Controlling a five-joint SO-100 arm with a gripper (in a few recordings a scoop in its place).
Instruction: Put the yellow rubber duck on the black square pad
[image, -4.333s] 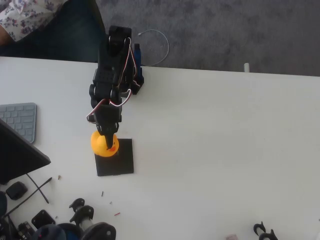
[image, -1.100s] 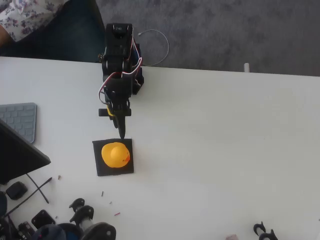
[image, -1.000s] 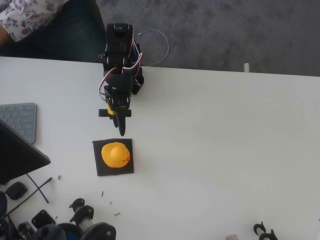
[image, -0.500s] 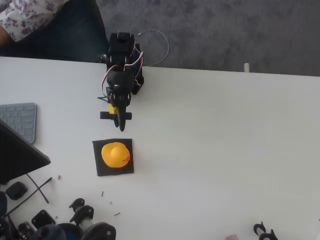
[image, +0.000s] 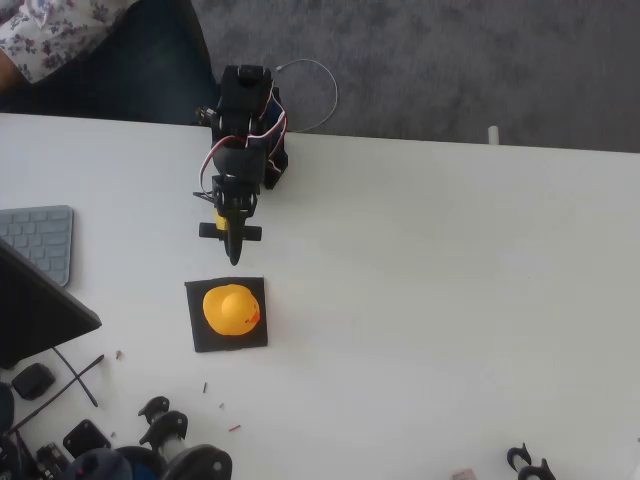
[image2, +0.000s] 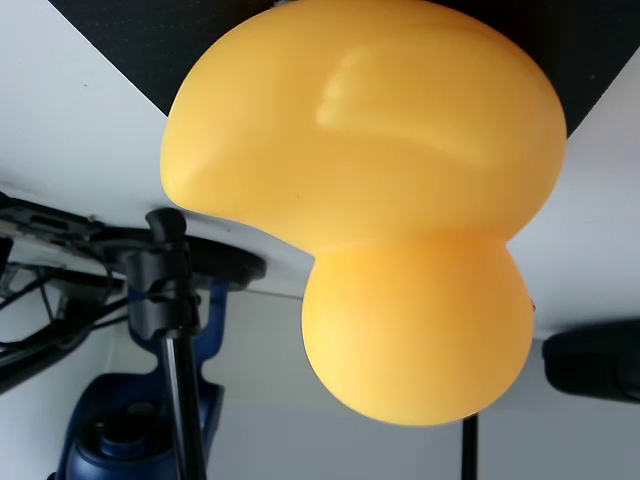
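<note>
Yellow rubber duck (image: 231, 309) sits inside the black square pad (image: 199, 338), pad margins visible all round, bare white table (image: 450, 300) to its right; gripper (image: 234, 256), retreated above the pad since earlier, empty, opening indeterminable

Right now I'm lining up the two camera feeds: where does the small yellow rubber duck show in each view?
Overhead view: the small yellow rubber duck sits lower left of centre, on the thin black square pad, below the gripper.
Wrist view: the duck spans the middle of the picture, seen close up and upside down.
Shared landmark: the black pad, dark at the top edge of the wrist view.
</note>
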